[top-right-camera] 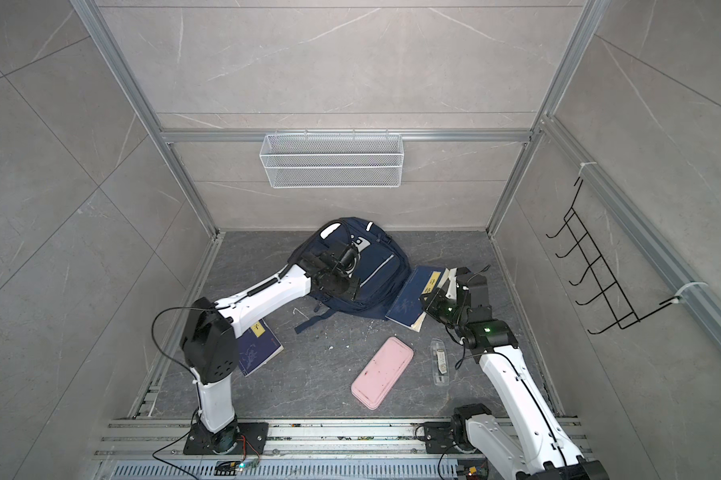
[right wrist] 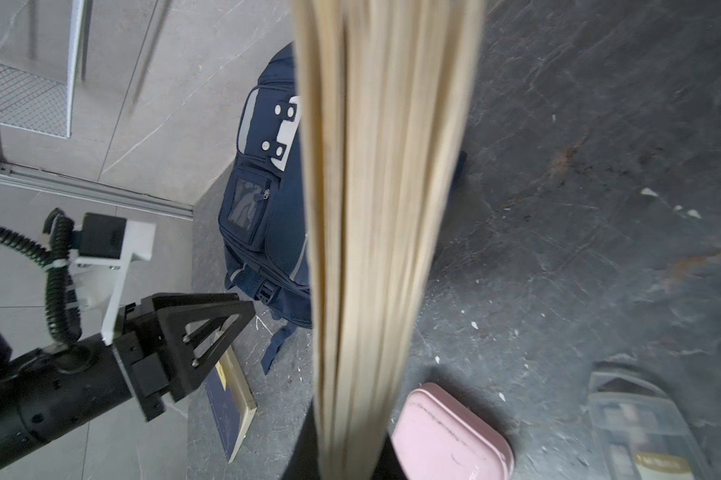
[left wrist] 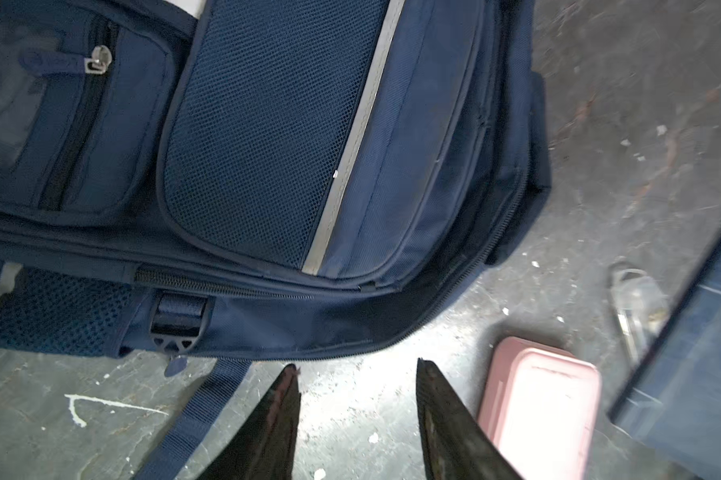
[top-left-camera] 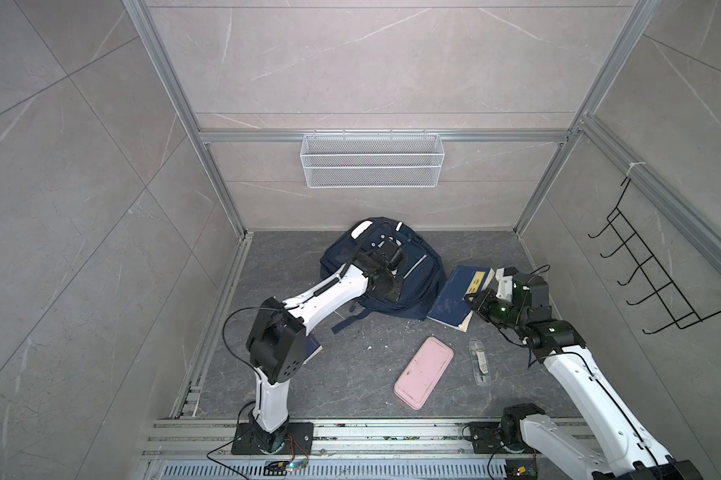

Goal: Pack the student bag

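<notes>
Found the student bag [top-left-camera: 429, 286] lying flat at the far middle of the desk [top-left-camera: 350, 374], front side up, silver stripe [left wrist: 350, 153] and clear window pocket [right wrist: 244, 205] showing. Made out no brand or lettering on its white patches.

Saw the left tool [left wrist: 356, 368] poised just above the bag's near-left edge, jaws parted with nothing between them.

Saw the right tool [right wrist: 348, 465] clamped on the page edge of a navy book [top-left-camera: 454, 299], tilted up off the desk, left edge clear of the bag's right side. Noted a yellow label [top-left-camera: 478, 282] at that book's far corner, printed with dark characters too small to read.

Spotted a second navy book [top-right-camera: 255, 353] at the near left, partly under the left arm, bearing a like label, equally unreadable.

Noted a pink case [top-left-camera: 423, 372] lying near the middle and a clear case [top-left-camera: 479, 361] just to its right, not touching. Glimpsed a gold label [right wrist: 658, 461] in the clear case, too blurred to read.
</notes>
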{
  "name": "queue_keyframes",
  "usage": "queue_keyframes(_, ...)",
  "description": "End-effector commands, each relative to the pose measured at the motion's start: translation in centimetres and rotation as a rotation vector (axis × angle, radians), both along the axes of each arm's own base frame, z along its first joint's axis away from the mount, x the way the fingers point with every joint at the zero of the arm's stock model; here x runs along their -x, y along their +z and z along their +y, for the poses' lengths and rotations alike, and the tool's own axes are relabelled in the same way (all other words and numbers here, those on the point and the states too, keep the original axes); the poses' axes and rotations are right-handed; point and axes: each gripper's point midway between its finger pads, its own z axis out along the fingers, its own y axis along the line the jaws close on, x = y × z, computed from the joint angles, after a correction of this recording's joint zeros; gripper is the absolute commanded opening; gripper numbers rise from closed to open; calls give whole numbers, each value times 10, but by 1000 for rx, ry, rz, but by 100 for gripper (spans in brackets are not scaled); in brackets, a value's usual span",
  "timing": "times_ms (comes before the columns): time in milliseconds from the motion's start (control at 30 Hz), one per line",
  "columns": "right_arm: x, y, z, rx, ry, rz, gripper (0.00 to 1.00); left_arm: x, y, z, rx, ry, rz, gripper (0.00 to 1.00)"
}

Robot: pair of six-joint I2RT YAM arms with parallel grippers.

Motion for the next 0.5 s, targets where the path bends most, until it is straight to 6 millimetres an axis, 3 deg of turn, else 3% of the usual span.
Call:
queue_keyframes(0, 4, 15, -11, 71, -12, -34, 0, -4, -8, 1, -213, -76, -70, 46)
queue_keyframes(100, 7, 18, -13, 90, -11, -34, 0, -8, -17, -14, -257, -105, -81, 44)
queue_keyframes(467, 8, 28, -16, 101, -8, -44, 0, -26, -39, -35, -338, -178, -126, 45)
